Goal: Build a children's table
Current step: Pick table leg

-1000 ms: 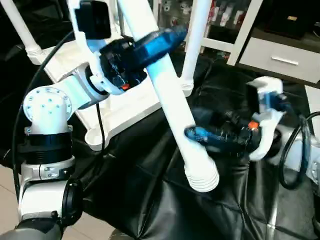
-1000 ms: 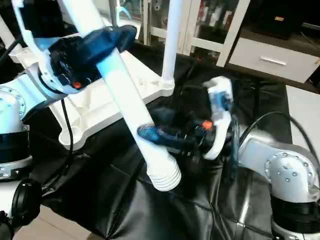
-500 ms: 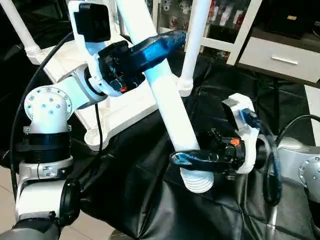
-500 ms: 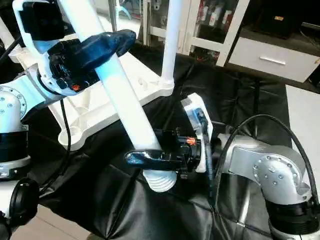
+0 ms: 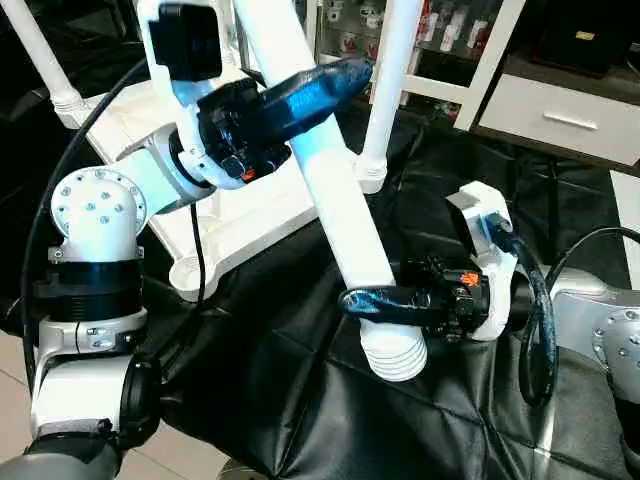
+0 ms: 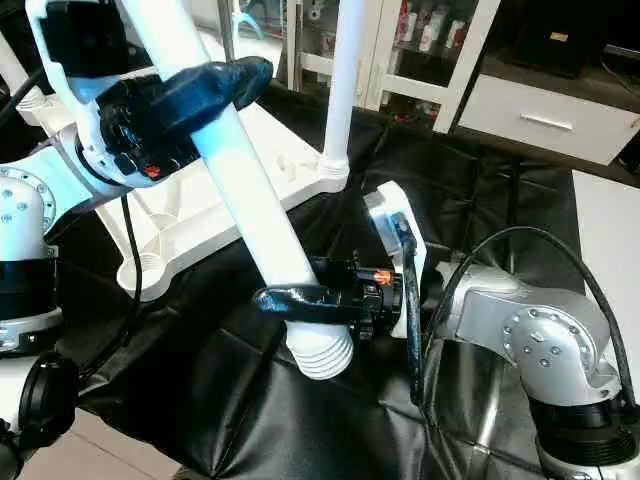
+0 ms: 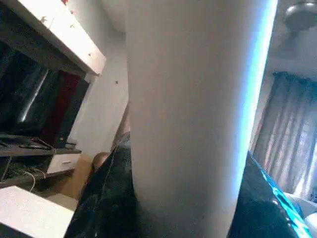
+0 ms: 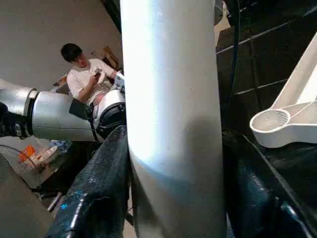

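The white tabletop lies underside up on the black cover, with one leg standing in its far corner socket and another leg at the far left. Its near corner socket is empty. A loose table leg slants over it, ribbed end low and toward me. My left gripper is shut on its upper part. My right gripper is closed around it just above the ribs, and both fingers press the leg in the right wrist view.
A black quilted cover spreads over the work surface. White shelving with a drawer stands behind at the right. A seated person shows far off in the right wrist view.
My right gripper swung in from beside the leg, dropped toward its ribbed end and closed its fingers around it. The left gripper kept its hold.
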